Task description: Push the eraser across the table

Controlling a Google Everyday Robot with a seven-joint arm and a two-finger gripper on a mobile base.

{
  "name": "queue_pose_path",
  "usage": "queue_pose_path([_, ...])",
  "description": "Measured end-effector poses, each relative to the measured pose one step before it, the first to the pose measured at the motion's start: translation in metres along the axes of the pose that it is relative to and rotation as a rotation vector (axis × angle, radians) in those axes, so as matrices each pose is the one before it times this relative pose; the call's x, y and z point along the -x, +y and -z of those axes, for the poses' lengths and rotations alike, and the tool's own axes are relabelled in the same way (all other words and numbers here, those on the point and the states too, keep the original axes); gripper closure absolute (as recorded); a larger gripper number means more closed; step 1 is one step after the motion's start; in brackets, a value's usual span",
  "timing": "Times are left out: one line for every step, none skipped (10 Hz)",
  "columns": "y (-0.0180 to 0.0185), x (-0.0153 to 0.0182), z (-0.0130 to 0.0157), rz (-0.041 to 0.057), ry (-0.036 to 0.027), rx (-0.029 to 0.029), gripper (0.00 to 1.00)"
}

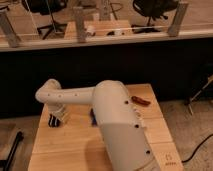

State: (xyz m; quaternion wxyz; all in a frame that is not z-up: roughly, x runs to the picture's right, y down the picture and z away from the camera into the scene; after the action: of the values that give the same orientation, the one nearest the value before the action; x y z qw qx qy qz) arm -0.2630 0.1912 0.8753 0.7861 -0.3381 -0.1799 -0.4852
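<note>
fingers low over table | eraser just beside them

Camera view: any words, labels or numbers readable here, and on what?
Small dark printed mark at the near right corner of the square light wooden table: too blurred to read.
White robot arm: no text.
Gripper, at the black striped eraser on the table's left: no text.

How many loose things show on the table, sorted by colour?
Black striped eraser: 1, at the tool, on the table's left side
Blue block: 1, partly behind the arm
Red-brown oblong thing: 1, far right
Total: 3
</note>
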Motion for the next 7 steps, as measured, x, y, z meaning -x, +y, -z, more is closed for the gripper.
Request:
queue_pose_path([-0.00289,0.00314,-0.00053,0.00665,-0.00048,0.00129,0.98])
queue_pose_path([-0.00071,0.00080,-0.00080,0.00442,0.00036,0.00354,0.98])
queue_pose_path([-0.00255,0.00113,-0.00098,0.00573,0.00076,0.00086,0.98])
queue_pose_path([-0.00316,0.00153,-0.00062,0.00478,-0.00002,-0.00075,0.98])
queue_pose_path([0.00091,-0.00100,0.00030,-0.00227,-0.00091,-0.00043,0.98])
queue_pose_path([-0.00020,0.00060,0.00083,0.00113,-0.00024,0.00059,0.98])
queue_pose_path([0.00003,0.00015,-0.00002,0.00018,-0.00054,0.00009,0.98])
